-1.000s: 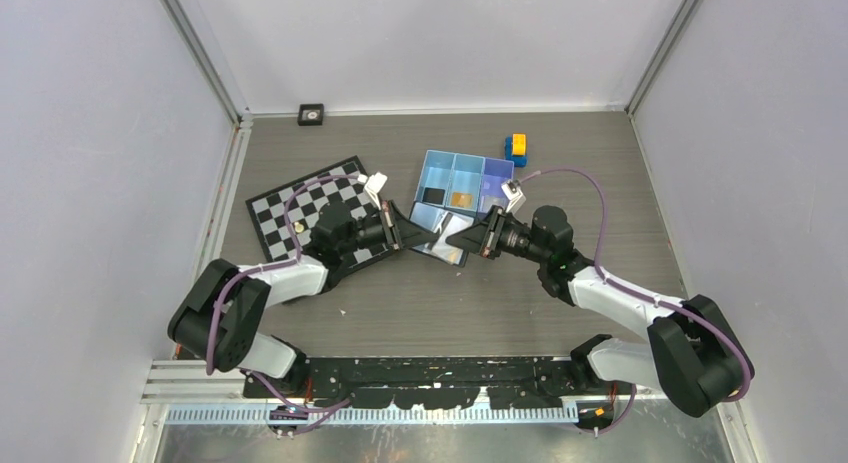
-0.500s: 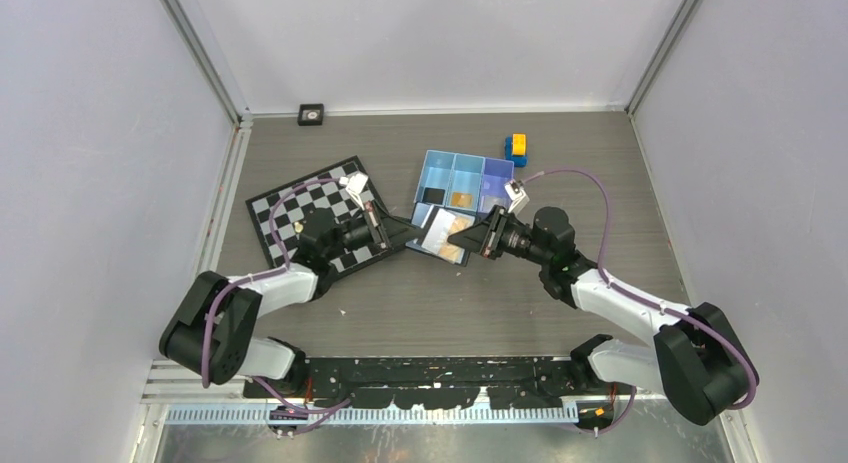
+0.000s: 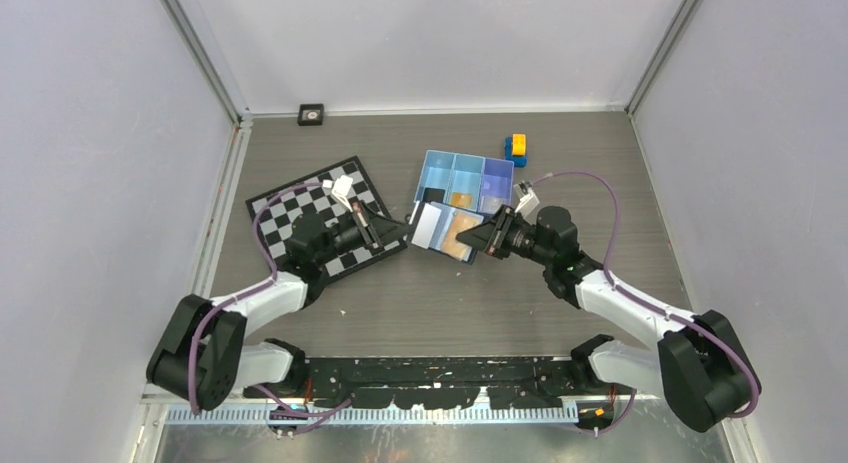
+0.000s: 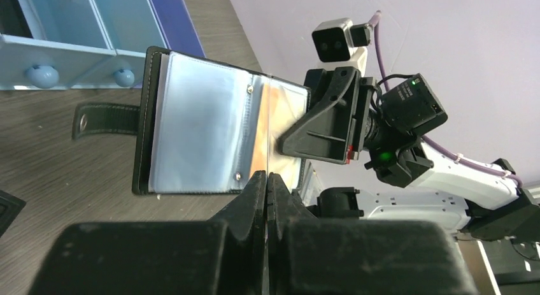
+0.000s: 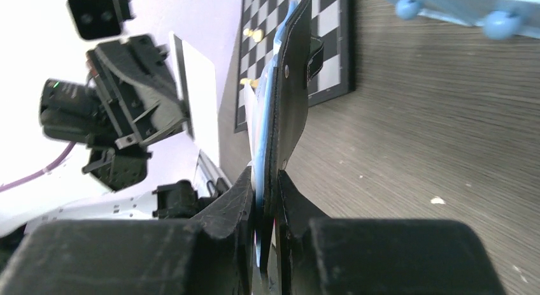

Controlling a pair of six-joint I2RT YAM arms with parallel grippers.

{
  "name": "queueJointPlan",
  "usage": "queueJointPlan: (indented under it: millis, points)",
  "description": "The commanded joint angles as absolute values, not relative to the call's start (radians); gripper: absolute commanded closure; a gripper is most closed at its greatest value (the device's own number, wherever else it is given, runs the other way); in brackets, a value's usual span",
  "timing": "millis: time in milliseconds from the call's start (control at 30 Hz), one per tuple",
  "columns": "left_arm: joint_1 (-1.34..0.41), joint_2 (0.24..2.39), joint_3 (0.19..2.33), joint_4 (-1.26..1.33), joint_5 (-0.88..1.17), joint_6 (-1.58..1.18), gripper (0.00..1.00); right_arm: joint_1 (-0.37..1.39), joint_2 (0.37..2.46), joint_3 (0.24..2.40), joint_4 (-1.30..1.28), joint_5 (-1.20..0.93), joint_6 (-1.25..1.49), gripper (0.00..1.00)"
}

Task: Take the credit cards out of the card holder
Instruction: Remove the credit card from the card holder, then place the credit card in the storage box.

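The black card holder [image 3: 458, 233] hangs open above the table, its pale bluish sleeves [image 4: 197, 123] facing my left wrist camera, with an orange sheen on the half nearest the right gripper. My right gripper [image 3: 483, 239] [image 5: 267, 180] is shut on the holder's edge [image 5: 293, 85]. My left gripper [image 3: 403, 227] [image 4: 267, 177] is shut on a silvery-white credit card [image 3: 425, 225] [image 5: 197, 97], which is clear of the holder and just left of it. That card is edge-on in the left wrist view.
The light-blue tray [image 3: 497, 168] stands right behind the holder, with a gold-orange flat piece [image 3: 461, 198] and a black one [image 3: 432, 195] in its compartments. A chessboard [image 3: 290, 198] lies under the left arm. A yellow-and-blue block [image 3: 516, 148] sits behind the tray.
My left gripper has drawn back to the left with the silvery card, which came out of the holder. The right gripper kept its hold and shifted slightly right.
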State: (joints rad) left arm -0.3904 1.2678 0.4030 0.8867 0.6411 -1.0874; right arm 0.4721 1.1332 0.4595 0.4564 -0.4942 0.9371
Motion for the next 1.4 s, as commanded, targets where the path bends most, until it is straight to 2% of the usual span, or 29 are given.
queueJointPlan:
  millis: [0,300,500,867,1000,1367]
  points:
    - [-0.386,1.162,0.403,0.762,0.567,-0.988,1.00,0.444,1.051,0.485,0.350,-0.389,0.887,1.00]
    - [-0.423,1.147,0.467,0.619,0.496,-0.865,1.00,0.434,0.890,0.552,0.020,-0.124,0.818,1.00]
    - [-0.450,1.285,0.594,0.591,0.480,-0.864,1.00,0.434,0.808,0.607,-0.183,0.057,0.816,0.99]
    - [-0.580,1.553,0.808,0.549,0.361,-0.851,1.00,0.433,0.400,0.618,-0.388,0.499,0.782,1.00]
    - [-0.638,1.657,0.916,0.515,0.308,-0.861,1.00,0.433,0.367,0.610,-0.391,0.524,0.793,1.00]
    - [-0.652,1.918,1.130,0.536,0.277,-0.942,1.00,0.433,0.376,0.597,-0.374,0.478,0.814,0.99]
